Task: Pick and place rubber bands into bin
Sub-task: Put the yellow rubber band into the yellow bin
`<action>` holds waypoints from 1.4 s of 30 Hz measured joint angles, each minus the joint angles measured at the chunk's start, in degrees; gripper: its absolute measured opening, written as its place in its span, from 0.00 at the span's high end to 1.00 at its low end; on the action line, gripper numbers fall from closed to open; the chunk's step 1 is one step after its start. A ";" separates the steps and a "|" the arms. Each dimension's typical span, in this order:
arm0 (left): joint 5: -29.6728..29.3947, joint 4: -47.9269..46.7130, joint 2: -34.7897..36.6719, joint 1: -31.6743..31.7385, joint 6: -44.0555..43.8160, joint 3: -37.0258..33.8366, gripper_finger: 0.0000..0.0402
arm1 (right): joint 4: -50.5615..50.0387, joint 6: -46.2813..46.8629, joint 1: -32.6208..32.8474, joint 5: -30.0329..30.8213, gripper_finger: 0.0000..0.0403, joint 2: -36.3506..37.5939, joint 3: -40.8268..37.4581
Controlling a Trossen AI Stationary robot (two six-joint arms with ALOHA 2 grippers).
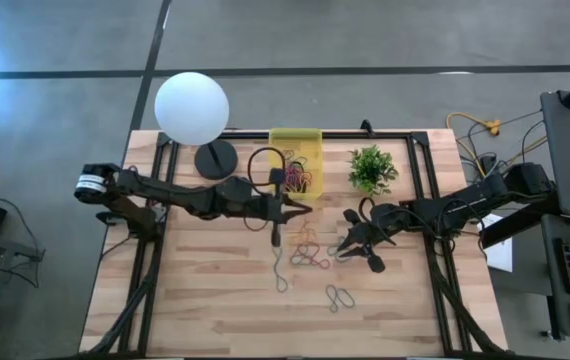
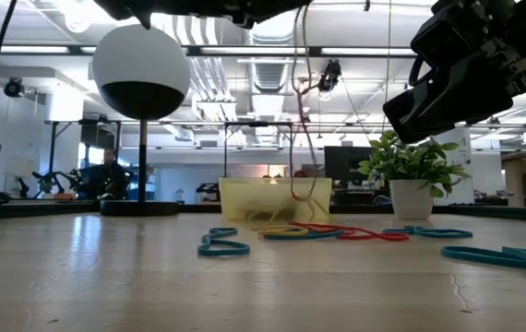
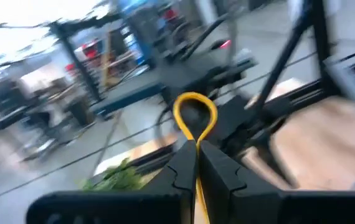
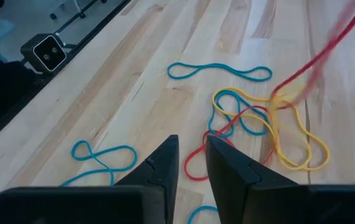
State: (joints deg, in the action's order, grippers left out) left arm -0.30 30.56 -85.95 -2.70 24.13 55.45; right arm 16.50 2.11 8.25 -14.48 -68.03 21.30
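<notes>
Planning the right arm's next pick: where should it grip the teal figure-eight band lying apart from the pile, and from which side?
Judging by its pose, grip the teal figure-eight band at its pinched middle, from straight above. It lies flat on the table, clear of the tangled pile, so nothing else should snag.

A wooden slatted table (image 1: 215,300) fills the lower middle of the overhead frame. Along its upper edge stand, from left to right, a white globe lamp on a dark base (image 1: 192,108), a small translucent yellow plastic bin (image 1: 296,160) and a small green potted plant (image 1: 371,168). Thin coloured rubber bands (image 1: 310,252) lie loose at centre frame, below the bin, some trailing towards the bottom. The left gripper (image 1: 283,212) sits left of centre, just below the bin; the right gripper (image 1: 353,242) sits right of the bands.
</notes>
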 joint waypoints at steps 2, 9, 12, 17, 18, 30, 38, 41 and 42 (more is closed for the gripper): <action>5.65 0.66 -0.04 -0.03 -1.16 -0.24 1.00 | -0.01 -0.37 0.00 0.01 0.82 0.00 0.00; 1.54 1.20 -1.47 0.13 -3.65 -1.39 1.00 | 0.04 -0.61 0.00 0.02 0.83 0.00 0.00; 3.02 3.08 -1.51 -0.75 -2.61 -1.19 1.00 | 0.06 -0.61 0.00 0.02 0.84 0.00 0.00; -3.40 3.29 -1.53 1.19 -0.84 -0.84 1.00 | 0.05 -0.78 0.00 0.02 0.83 0.00 0.00; -3.43 3.25 -1.53 1.94 -0.82 -0.84 1.00 | 0.04 -0.77 0.00 0.02 0.83 0.00 0.00; -3.28 2.95 -6.92 13.36 -4.56 -1.32 1.00 | 0.09 -0.70 0.00 0.02 0.84 0.00 0.00; -8.03 2.92 -12.91 16.75 -8.80 -1.29 1.00 | 0.08 -0.59 0.00 0.02 0.83 0.02 0.00; -11.34 2.56 -14.70 16.95 -9.28 -1.19 1.00 | 0.08 -0.59 0.00 0.02 0.82 0.02 0.00; -11.61 2.71 -15.21 16.98 -9.28 -0.98 1.00 | 0.08 -0.59 0.00 0.02 0.82 0.02 0.00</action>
State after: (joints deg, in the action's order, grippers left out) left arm -11.92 33.27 -101.16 14.28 14.85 54.47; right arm 16.57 1.52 8.25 -14.46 -68.01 21.30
